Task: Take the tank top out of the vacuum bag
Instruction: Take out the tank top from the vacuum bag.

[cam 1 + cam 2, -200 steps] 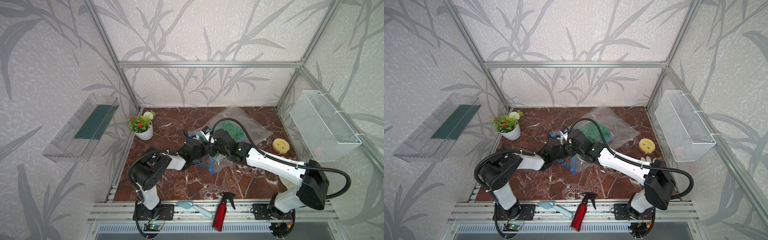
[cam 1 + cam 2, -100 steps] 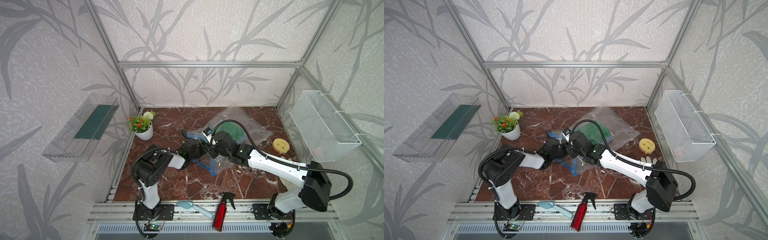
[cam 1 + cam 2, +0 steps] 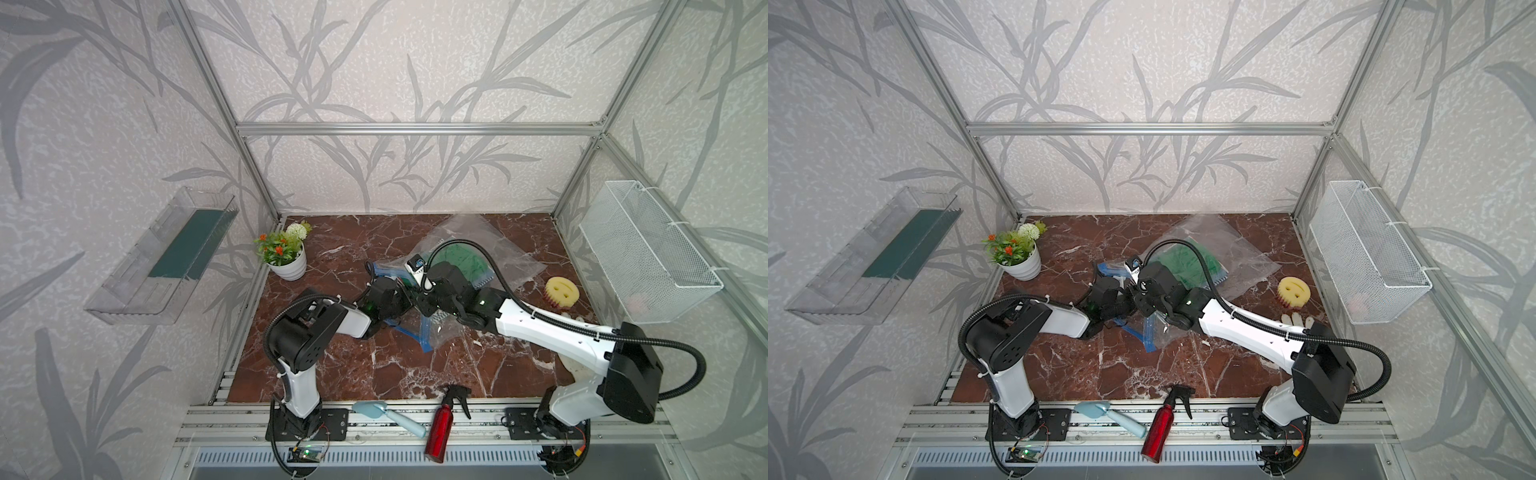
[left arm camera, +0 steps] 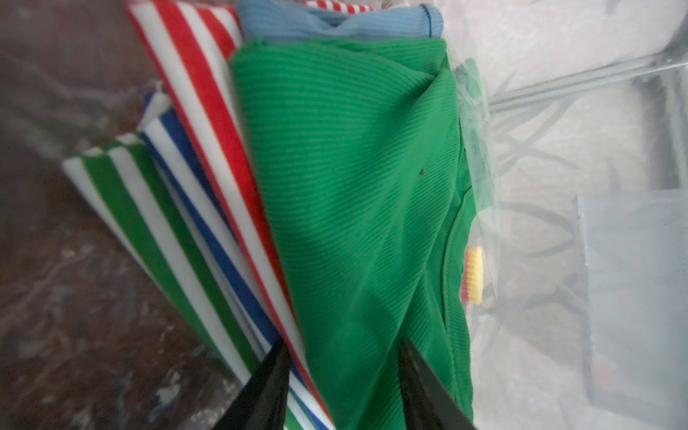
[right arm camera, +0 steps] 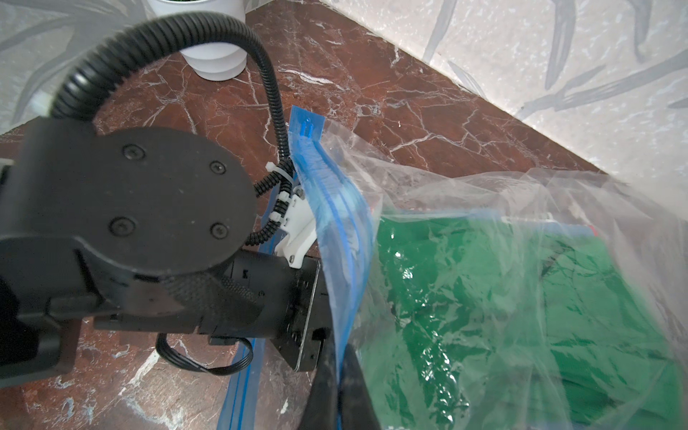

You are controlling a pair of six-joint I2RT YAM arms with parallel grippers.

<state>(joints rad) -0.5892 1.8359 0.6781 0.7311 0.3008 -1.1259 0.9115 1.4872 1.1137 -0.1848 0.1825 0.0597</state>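
**Vacuum bag** (image 3: 513, 259): clear crinkled plastic, lying on the brown marble bench (image 3: 374, 365) towards the rear centre, visible in both top views. Its mouth faces the two arms, and the blue zip strip (image 5: 324, 178) is lifted off the surface.

**Tank top** (image 4: 353, 186): green ribbed knit, folded, inside the bag. It shows as a green patch through the plastic in a top view (image 3: 1183, 259).

**Other contents, beside the tank top:**
- red-and-white striped cloth (image 4: 197, 74)
- blue-and-white striped cloth (image 4: 186, 156)
- green-and-white striped cloth (image 4: 123, 193)
- light blue garment (image 4: 335, 22)

**Right end effector** (image 5: 337, 353): fingers together, clamped on the zip strip and holding the upper lip of the mouth raised.

**Left end effector** (image 4: 342, 342): reaches into the bag mouth under the raised strip. Its fingers are apart, with the near edge of the tank top between them. Whether they press the fabric cannot be told.

**Surroundings:**
- potted flowers (image 3: 289, 268), rear left corner of the bench
- yellow sponge (image 3: 562, 291), right of the bag and apart from it
- white glove (image 3: 1296, 321), near the sponge
- red spray bottle (image 3: 442, 424) and pale blue brush (image 3: 386, 413), lying on the front rail
- wire basket (image 3: 648, 257), on the right wall
- clear shelf (image 3: 162, 257), on the left wall
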